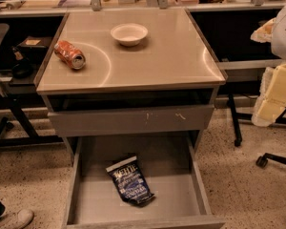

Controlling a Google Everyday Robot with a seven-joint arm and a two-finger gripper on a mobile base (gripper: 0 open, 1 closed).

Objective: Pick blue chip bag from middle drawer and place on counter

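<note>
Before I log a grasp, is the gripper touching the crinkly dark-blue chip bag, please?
Apart. The camera view shows the gripper at the right edge, far from the dark-blue chip bag in the grey metal drawer.

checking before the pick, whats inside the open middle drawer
Only the blue chip bag lies on the middle drawer floor; its rear, under the drawer front above, is hidden. The hand hangs right of the counter.

I see the tabletop (171, 56) holding a can (70, 54) by its left edge and a bowl (128, 34) near the back edge; the end effector (276, 92) hangs off the right edge.
</note>
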